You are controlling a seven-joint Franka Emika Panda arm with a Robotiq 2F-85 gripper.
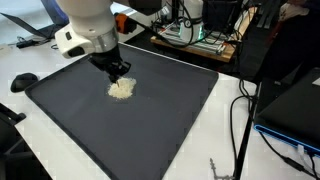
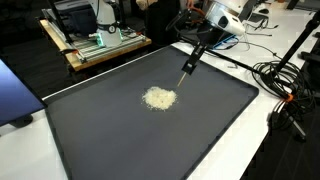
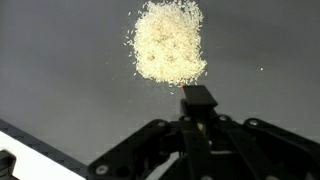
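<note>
A small pile of pale grains (image 1: 122,88) lies on a large dark mat (image 1: 150,130). It also shows in the second exterior view (image 2: 159,98) and near the top of the wrist view (image 3: 170,40). My gripper (image 1: 118,68) hangs just above and beside the pile. In an exterior view the gripper (image 2: 203,42) is shut on a thin pale stick-like tool (image 2: 188,66) whose tip points down at the mat, a short way from the pile. In the wrist view the gripper (image 3: 198,125) clamps that tool (image 3: 198,98), its end just short of the grains.
The mat (image 2: 120,140) lies on a white table. A wooden bench with electronics (image 2: 100,45) stands behind it. Cables (image 2: 282,85) trail over the table's side. A black rounded object (image 1: 22,81) lies off the mat's corner. A dark screen (image 1: 295,95) stands at the side.
</note>
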